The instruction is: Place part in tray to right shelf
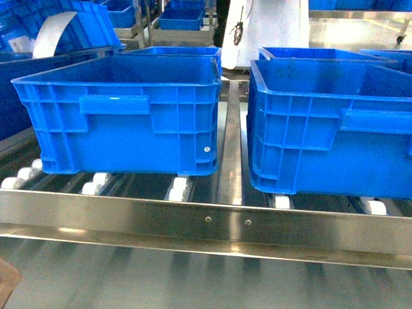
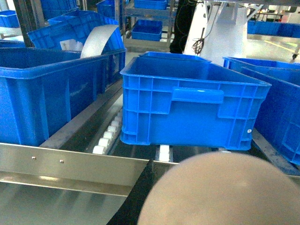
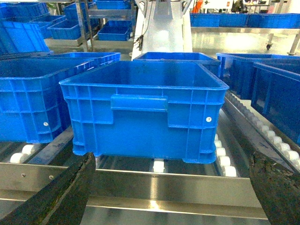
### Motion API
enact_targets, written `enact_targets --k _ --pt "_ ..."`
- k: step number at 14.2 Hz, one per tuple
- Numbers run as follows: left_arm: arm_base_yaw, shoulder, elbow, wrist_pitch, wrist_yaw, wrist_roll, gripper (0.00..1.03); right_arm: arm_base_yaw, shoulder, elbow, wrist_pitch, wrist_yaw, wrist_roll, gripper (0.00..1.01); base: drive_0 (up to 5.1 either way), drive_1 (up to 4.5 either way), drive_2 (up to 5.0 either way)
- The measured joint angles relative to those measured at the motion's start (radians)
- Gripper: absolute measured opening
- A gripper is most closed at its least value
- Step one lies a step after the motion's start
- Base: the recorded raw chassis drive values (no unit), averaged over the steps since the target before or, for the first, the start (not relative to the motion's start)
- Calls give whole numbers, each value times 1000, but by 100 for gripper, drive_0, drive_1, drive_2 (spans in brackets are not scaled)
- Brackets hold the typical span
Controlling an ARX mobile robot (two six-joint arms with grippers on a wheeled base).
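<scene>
Right claw hangs wide open and empty facing the right shelf, part is held in the left claw.

Crates bright blue w/ ribbed sides. Shelf rail silvery steel; rollers white. Part cream/beige, blurred, plain. Right gripper fingers dark, mottled black-brown. Curved sheet in far crate: pale grey-white.
</scene>
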Motion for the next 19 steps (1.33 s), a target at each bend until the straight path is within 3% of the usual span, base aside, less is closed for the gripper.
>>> enact_targets --k 19 --pt "0 0 0 0 0 0 12 0 0 0 0 0 0 98 0 0 0"
